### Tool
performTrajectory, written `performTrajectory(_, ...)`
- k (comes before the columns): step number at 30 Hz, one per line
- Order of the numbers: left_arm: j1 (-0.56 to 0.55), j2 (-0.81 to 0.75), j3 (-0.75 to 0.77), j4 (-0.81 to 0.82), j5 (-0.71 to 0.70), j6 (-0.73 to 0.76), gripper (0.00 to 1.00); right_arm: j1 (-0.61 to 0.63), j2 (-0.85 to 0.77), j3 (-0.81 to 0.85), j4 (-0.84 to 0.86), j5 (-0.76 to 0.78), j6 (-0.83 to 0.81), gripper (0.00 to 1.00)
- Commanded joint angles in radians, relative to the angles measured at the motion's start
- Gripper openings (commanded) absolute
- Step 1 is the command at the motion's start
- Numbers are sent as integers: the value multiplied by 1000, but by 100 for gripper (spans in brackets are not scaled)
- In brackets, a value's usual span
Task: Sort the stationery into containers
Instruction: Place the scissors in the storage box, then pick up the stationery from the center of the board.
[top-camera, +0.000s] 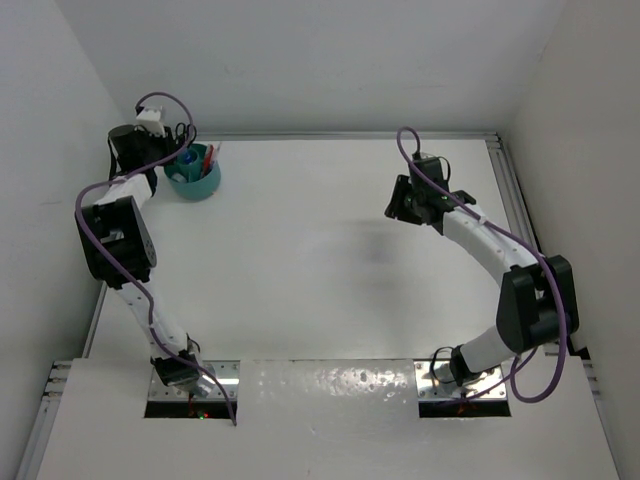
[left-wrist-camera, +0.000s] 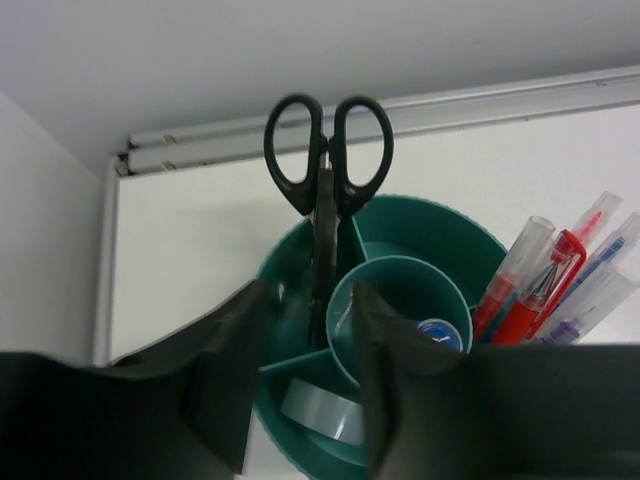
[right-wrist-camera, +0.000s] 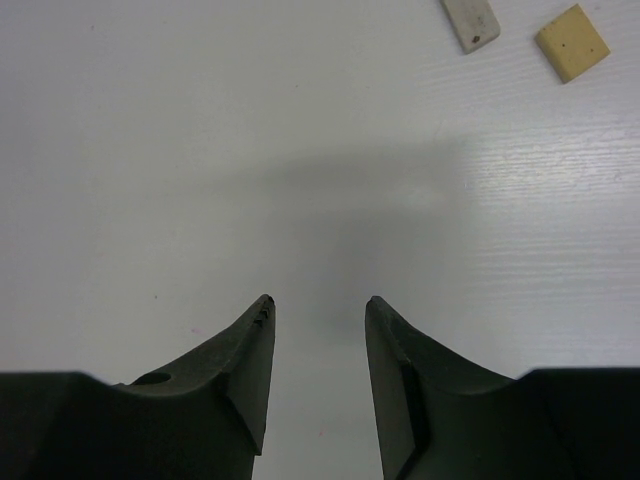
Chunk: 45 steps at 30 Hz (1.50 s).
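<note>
White tabletop (top-camera: 320, 260) is filling the overhead view, with white walls (top-camera: 300, 60) rising around it. At the upper left of that view, a round teal desk organiser (top-camera: 193, 175) is sitting near the table's far corner.

The left wrist view is looking at it from close by. Black-handled scissors (left-wrist-camera: 327, 150) are standing upright, loops up, in its left outer compartment. The left gripper (left-wrist-camera: 312, 290) is standing partly open, one finger on either side of the blades, and is gripping nothing.

A clear tape ring (left-wrist-camera: 322, 410) is lying in the compartment at the bottom of the frame. A blue-capped bottle (left-wrist-camera: 437, 333) is sitting in the centre cup, and red and blue pens (left-wrist-camera: 540, 280) are leaning in the right compartment.

The right gripper (right-wrist-camera: 318, 302) is hovering over the tabletop at the centre right of the overhead view, partly open and holding nothing. At the upper right of its wrist view, a beige block (right-wrist-camera: 572, 42) and a small off-white block (right-wrist-camera: 470, 20) are lying near each other on the table, apart.
</note>
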Motion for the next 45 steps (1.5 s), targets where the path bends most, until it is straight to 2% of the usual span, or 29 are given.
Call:
performTrajectory(1,3,16,50,12,13,-2,39,0,-50,29,5,24,-2,41)
performTrajectory(4,4,10,68,14,10,-11,47,0,-59,18,3,35,-3,42)
performTrajectory(13,-8,-59,170,-32,-7,-112,52,-27,-50,26,-35,99,-60,45)
performTrajectory(14,-13,-85,167,-49,16,-98,52,-46,-42,41,-53,96,-72,38)
performTrajectory(15,-25,-101,159,-54,31,-88,53,-56,-31,52,-59,85,-77,16)
performTrajectory(16,-33,-116,147,-55,44,-72,53,-70,1,64,-69,82,-84,9)
performTrajectory(17,-42,-156,135,-60,57,-37,53,-96,16,84,-67,79,-87,7)
performTrajectory(18,-63,-173,112,-61,77,-29,53,-107,36,93,-61,63,-101,8)
performTrajectory(19,-71,-191,104,-66,88,-22,53,-119,82,107,-56,55,-112,23)
performTrajectory(20,-80,-219,102,-87,109,-26,53,-136,111,150,-59,55,-141,32)
performTrajectory(22,-105,-239,111,-115,126,-53,53,-145,210,251,-85,53,-175,39)
performTrajectory(25,-135,-291,110,-153,136,-90,53,-159,314,396,-167,35,-212,41)
performTrajectory(28,-178,-329,101,-218,119,-92,53,-170,410,455,-195,23,-233,41)
performTrajectory(35,-310,-427,10,-233,81,-69,53,-193,431,425,-121,-4,-235,42)
performTrajectory(40,-391,-458,12,-216,58,-121,53,-201,424,380,-101,-31,-233,44)
performTrajectory(45,-450,-539,-71,-223,50,-127,53,-208,415,337,-96,-69,-209,52)
